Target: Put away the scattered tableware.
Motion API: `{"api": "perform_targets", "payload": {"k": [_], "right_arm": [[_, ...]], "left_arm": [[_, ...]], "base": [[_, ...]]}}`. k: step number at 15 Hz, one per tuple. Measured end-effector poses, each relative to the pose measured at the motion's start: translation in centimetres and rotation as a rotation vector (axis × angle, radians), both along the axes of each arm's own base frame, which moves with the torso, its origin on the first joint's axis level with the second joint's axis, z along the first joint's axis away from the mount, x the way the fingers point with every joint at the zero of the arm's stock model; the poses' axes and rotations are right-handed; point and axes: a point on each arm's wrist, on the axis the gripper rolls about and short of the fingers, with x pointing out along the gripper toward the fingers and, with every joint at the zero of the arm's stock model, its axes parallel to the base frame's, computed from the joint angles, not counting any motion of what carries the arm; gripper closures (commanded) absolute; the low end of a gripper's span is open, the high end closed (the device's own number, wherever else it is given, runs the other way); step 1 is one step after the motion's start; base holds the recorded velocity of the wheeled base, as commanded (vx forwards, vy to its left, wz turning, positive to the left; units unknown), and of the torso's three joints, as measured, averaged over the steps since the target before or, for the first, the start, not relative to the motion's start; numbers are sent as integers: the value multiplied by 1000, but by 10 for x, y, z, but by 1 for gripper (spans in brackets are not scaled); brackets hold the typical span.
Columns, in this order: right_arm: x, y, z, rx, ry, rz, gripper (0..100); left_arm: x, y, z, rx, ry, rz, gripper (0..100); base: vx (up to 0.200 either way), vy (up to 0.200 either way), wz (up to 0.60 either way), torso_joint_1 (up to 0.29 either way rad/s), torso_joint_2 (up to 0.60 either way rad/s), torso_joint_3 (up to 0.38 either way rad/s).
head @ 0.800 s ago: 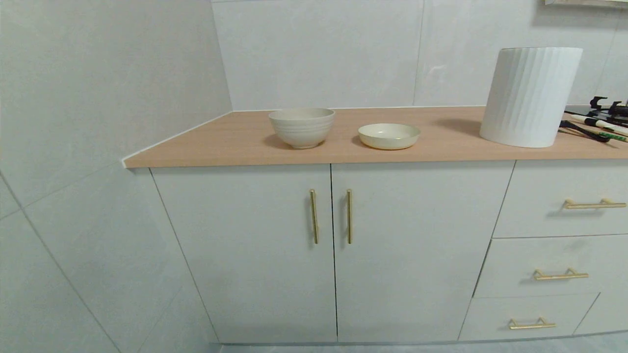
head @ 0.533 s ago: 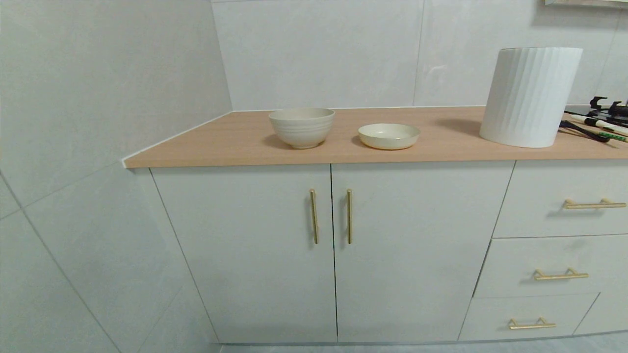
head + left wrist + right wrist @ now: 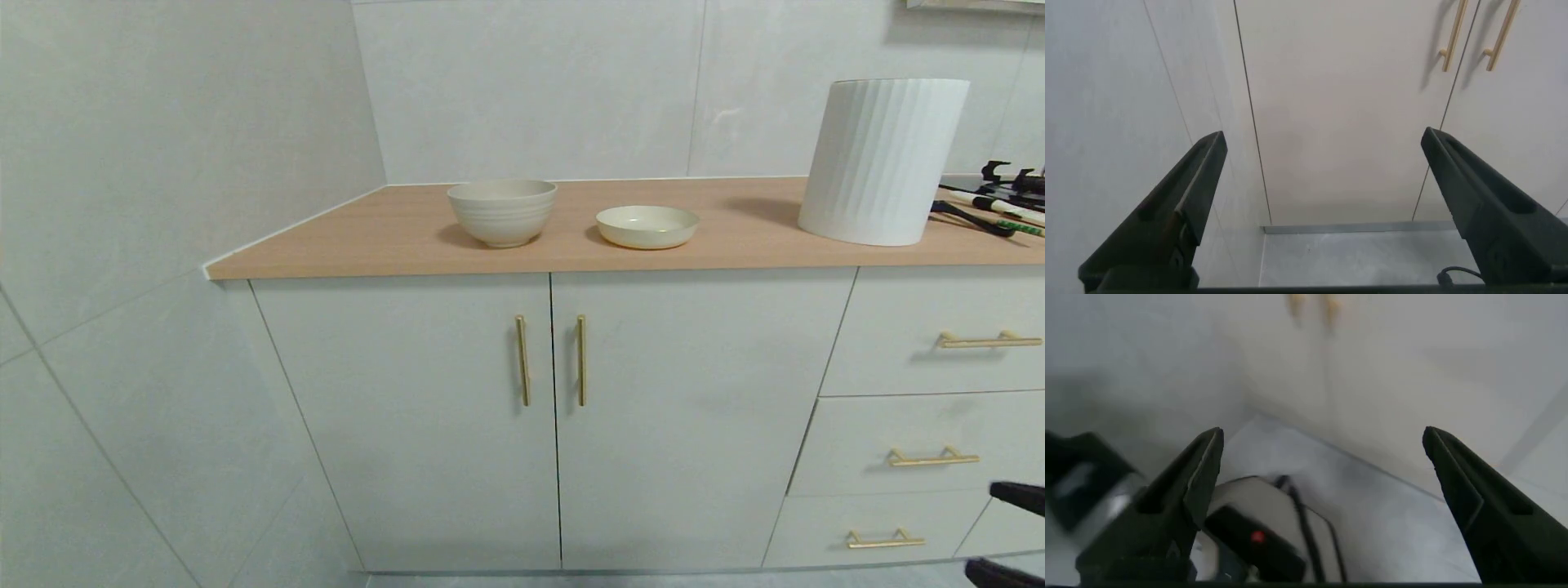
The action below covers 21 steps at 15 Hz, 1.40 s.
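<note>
A beige ribbed bowl [image 3: 502, 211] and a shallow cream plate [image 3: 647, 225] stand side by side on the wooden countertop [image 3: 392, 237], the plate to the bowl's right. My right gripper [image 3: 1008, 535] shows at the lower right corner, low in front of the drawers, far below the tableware. In the right wrist view that gripper [image 3: 1323, 437] is open with nothing between its fingers, above the floor. My left gripper [image 3: 1323, 139] is open and empty too, low before the left cabinet door [image 3: 1339, 114].
A tall white ribbed container [image 3: 882, 159] stands on the counter's right, with dark utensils [image 3: 984, 211] beyond it. Below are two cabinet doors with gold handles [image 3: 522, 359] and a stack of drawers [image 3: 939, 335]. A tiled wall [image 3: 163, 163] closes the left side.
My right gripper's fingers have come into the head view at the lower right corner. Bowl, plate and container have not moved.
</note>
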Motion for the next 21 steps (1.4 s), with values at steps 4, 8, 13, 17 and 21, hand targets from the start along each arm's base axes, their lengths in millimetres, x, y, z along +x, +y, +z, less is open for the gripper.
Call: {"api": "perform_targets", "payload": {"k": [4, 8, 13, 17, 21], "right_arm": [[92, 50, 27, 62, 13, 169, 0], [152, 120, 44, 209, 35, 305, 0], [203, 171, 6, 208, 111, 349, 0], [240, 197, -31, 287, 75, 309, 0], [259, 195, -52, 284, 113, 255, 0]], "left_arm": [[0, 0, 0, 0, 0, 0, 0], [0, 0, 0, 0, 0, 0, 0], [0, 0, 0, 0, 0, 0, 0], [0, 0, 0, 0, 0, 0, 0], [0, 0, 0, 0, 0, 0, 0]], "base": [[0, 0, 0, 0, 0, 0], [0, 0, 0, 0, 0, 0], [0, 0, 0, 0, 0, 0], [0, 0, 0, 0, 0, 0], [0, 0, 0, 0, 0, 0]]}}
